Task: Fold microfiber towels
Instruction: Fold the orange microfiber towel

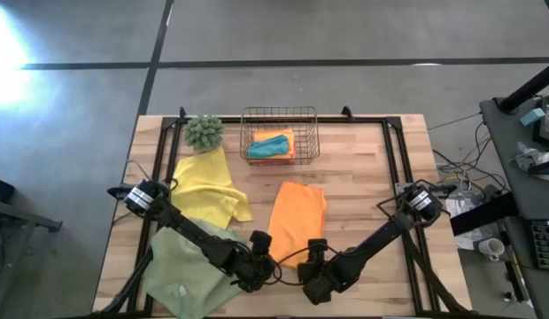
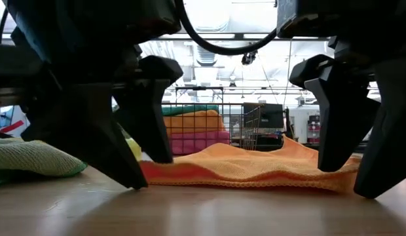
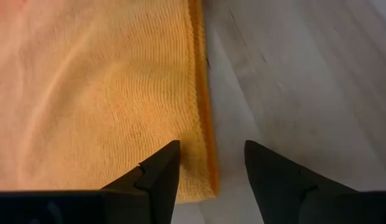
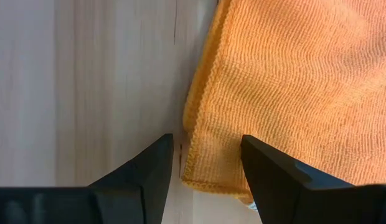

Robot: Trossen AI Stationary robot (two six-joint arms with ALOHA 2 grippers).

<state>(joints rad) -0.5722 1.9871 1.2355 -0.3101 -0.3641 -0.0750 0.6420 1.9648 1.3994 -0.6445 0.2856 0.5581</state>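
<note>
Both pincers, left pincer (image 1: 264, 257) and right pincer (image 1: 312, 264), hang spread at the orange towel (image 1: 297, 213)'s near corners; closing off-edge risks pinching only desk (image 1: 363, 190).

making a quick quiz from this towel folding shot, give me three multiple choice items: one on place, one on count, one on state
1. Where does the spiky green ball plant stand?
A. inside the basket
B. at the table's far left, beside the copper wire basket
C. on the orange towel

2. How many towels lie flat on the wooden table outside the basket?
A. one
B. three
C. five

3. How do the two grippers stand?
A. both open, at the near corners of the orange microfiber towel
B. both shut on the towel
C. both lifted high

Key: 1 B, the plant sits left of the basket. 2 B, the yellow towel, the orange one and the sage green towel. 3 A, the left gripper and the right gripper show a gap between their fingers.
</note>
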